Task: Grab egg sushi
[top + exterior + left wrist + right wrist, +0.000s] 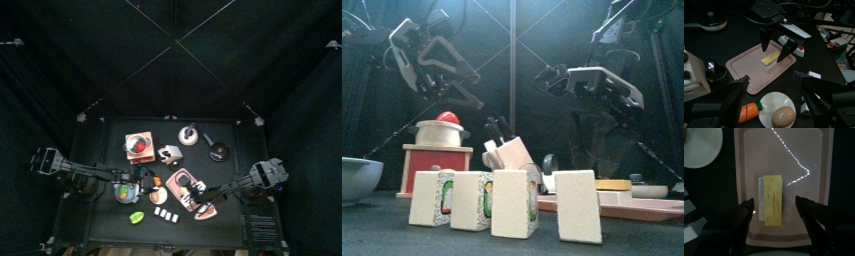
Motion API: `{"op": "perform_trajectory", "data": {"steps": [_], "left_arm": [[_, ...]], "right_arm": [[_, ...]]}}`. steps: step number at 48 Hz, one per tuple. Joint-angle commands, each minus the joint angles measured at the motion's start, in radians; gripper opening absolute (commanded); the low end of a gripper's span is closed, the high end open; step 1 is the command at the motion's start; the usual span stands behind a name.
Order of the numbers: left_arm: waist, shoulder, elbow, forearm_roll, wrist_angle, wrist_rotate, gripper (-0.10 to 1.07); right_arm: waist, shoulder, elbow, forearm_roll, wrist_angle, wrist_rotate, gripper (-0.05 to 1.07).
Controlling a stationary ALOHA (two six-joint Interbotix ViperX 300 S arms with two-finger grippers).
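Egg sushi [772, 199] lay flat on the pink tray [815, 158], long yellow top up, alone on that bare surface with free tray on both long sides; sat there, by the look of it, so that jaws could drop on either side without fouling anything. Seen again from the left wrist as a small yellow block [771, 59] on the same tray [743, 66], and as a sliver in the front view [613, 184]. Placed toward the right and near part of the table in the top view, tray [186, 184] running away from the front edge.

Right gripper [776, 208] hung directly over the piece, jaws spread wide, one each side of the sushi's long edges and apart from it; nothing held. Lined up that way, in all likelihood, to close across the narrow width. Same gripper [777, 49] visible from the other arm, pointing straight down, tips above the tray rather than on it.

Left gripper [772, 97] waited to the left, jaws also wide apart and empty, over a white plate [769, 100] carrying an egg [783, 116], with a carrot [749, 111] beside it; kept clear of the tray, leaving the working arm room.

Nearer the front edge, a row of white blocks [493, 203]; behind them a red box [438, 160].

Grasp judged not yet made.
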Motion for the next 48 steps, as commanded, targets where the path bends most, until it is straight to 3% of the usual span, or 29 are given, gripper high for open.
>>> {"op": "perform_trajectory", "data": {"steps": [1, 32, 48], "left_arm": [[0.002, -0.011, -0.012, -0.002, -0.009, 0.002, 1.02], [0.002, -0.011, -0.011, -0.002, -0.009, 0.002, 1.02], [0.002, -0.011, -0.012, 0.0, -0.009, 0.002, 1.02]], "right_arm": [[-0.003, -0.008, 0.006, 0.0, -0.026, 0.002, 0.96], [-0.008, 0.035, 0.025, 0.003, -0.092, 0.002, 0.95], [-0.009, 0.038, 0.026, 0.003, -0.091, 0.003, 0.86]]}}
